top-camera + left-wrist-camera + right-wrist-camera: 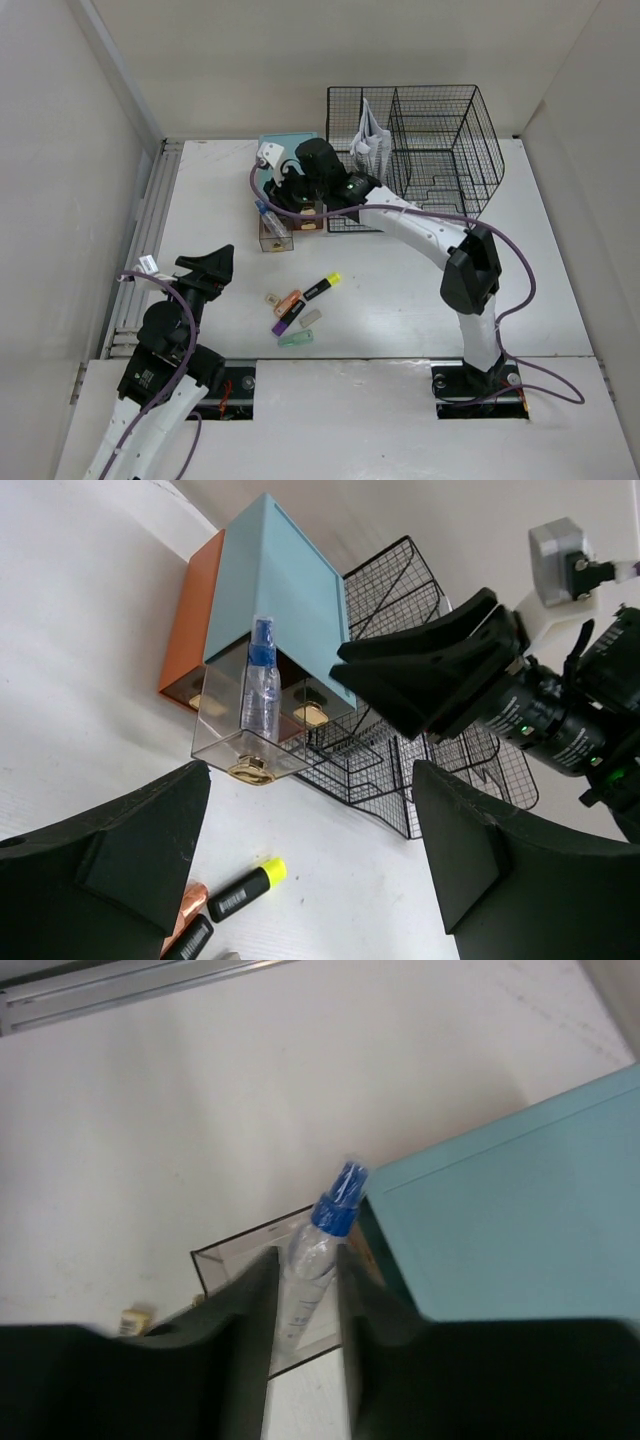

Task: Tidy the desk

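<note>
desk spans under both arms, rack at its far edge. box beside rack, clear drawer pulled out. left gripper spread wide, empty, near markers. right gripper part spread, hovers over bottle, not pinching it. bottle lies across drawer rim. step: prob stowing bottle. next: seat it inside so drawer can shut.
</note>
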You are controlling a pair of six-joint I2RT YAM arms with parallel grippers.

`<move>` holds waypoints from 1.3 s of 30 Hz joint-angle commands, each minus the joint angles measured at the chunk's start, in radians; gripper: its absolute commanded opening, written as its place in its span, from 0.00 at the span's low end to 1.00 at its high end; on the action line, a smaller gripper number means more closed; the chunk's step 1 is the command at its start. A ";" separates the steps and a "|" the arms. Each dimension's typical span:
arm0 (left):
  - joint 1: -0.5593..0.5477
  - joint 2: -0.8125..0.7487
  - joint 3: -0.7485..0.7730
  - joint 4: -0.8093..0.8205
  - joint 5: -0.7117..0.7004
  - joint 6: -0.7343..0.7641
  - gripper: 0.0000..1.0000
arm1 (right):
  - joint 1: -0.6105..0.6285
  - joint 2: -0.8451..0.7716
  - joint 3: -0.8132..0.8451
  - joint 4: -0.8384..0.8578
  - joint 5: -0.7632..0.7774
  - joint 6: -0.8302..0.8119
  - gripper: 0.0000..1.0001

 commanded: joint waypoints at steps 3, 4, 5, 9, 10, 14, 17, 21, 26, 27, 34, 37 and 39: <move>-0.006 -0.012 -0.005 0.018 0.013 -0.004 0.79 | 0.010 0.035 0.103 0.004 0.047 -0.015 0.18; -0.006 -0.012 -0.005 0.018 0.013 -0.004 0.79 | 0.010 0.044 0.114 0.004 0.047 -0.015 0.14; -0.006 -0.012 -0.014 0.018 0.013 -0.004 0.79 | 0.010 0.055 0.125 -0.005 0.047 -0.015 0.06; -0.006 -0.021 -0.014 -0.004 0.013 -0.004 0.77 | 0.010 0.084 0.145 -0.074 0.035 -0.057 0.00; -0.006 -0.032 -0.014 -0.004 0.004 -0.004 0.77 | 0.010 0.084 0.145 -0.093 0.024 -0.092 0.00; -0.006 -0.032 -0.014 -0.004 0.004 -0.004 0.77 | 0.010 0.093 0.123 -0.166 0.003 -0.171 0.00; -0.006 -0.032 -0.014 0.005 0.004 -0.004 0.77 | 0.010 0.104 0.123 -0.225 -0.033 -0.217 0.00; -0.006 -0.032 -0.014 0.005 0.004 -0.004 0.77 | 0.010 0.125 0.157 -0.294 -0.074 -0.260 0.00; -0.006 -0.032 -0.014 0.005 0.004 -0.004 0.77 | 0.010 0.182 0.212 -0.410 -0.135 -0.295 0.00; -0.006 -0.032 -0.014 0.005 0.004 -0.004 0.77 | 0.010 0.182 0.221 -0.424 -0.148 -0.310 0.00; -0.006 -0.032 -0.014 0.005 0.004 -0.004 0.77 | 0.010 0.192 0.222 -0.484 -0.204 -0.372 0.00; -0.006 -0.032 -0.014 0.005 0.004 -0.004 0.77 | 0.019 0.192 0.222 -0.505 -0.226 -0.381 0.00; -0.006 -0.032 -0.014 0.005 0.004 -0.004 0.77 | 0.019 0.192 0.231 -0.528 -0.253 -0.393 0.00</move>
